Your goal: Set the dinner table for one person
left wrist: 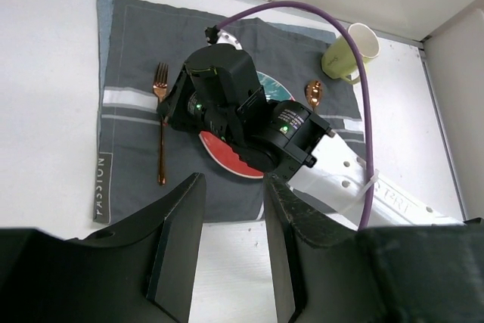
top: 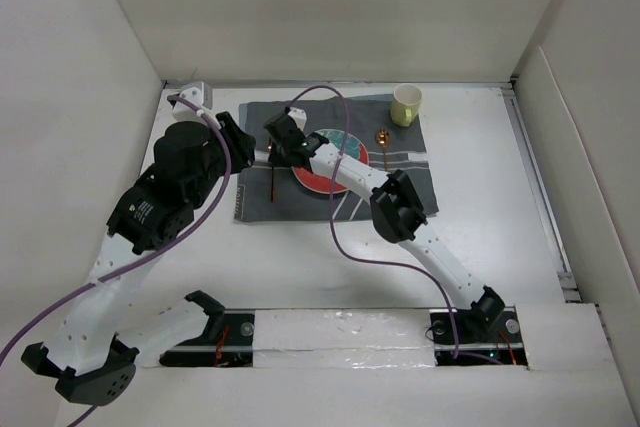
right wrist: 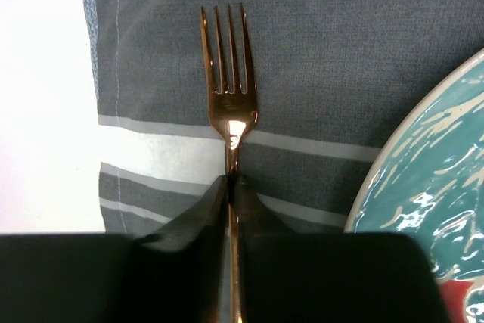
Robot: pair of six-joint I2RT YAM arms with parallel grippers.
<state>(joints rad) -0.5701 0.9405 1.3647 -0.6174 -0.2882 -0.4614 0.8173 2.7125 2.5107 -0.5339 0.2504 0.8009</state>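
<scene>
Over the left strip of the dark grey placemat [top: 400,182], the right gripper [right wrist: 229,184] has its two black fingers pressed together on the handle of a copper-coloured fork [right wrist: 228,73], just below the neck. The tines point toward the far wall. The fork looks to be lying flat on the cloth, though from these angles I can't be sure it touches along its whole length. It sits just beside a teal and red plate [right wrist: 431,179] at the middle of the mat, not touching it.

The right arm [top: 420,237] stretches from its base at the near edge diagonally across the plate, wrist tipped down over the fork.

The left gripper [left wrist: 234,181] hangs with its fingers spread apart and nothing between them. The left arm [top: 165,192] is raised and bent at the elbow, its wrist near the mat's left edge and looking down on the other arm.

A matching spoon [top: 384,139] lies on the right of the plate. A pale green mug [top: 406,104] stands at the mat's far right corner. All of it rests on the white dinner table [top: 500,197], with the mat toward the far wall.
</scene>
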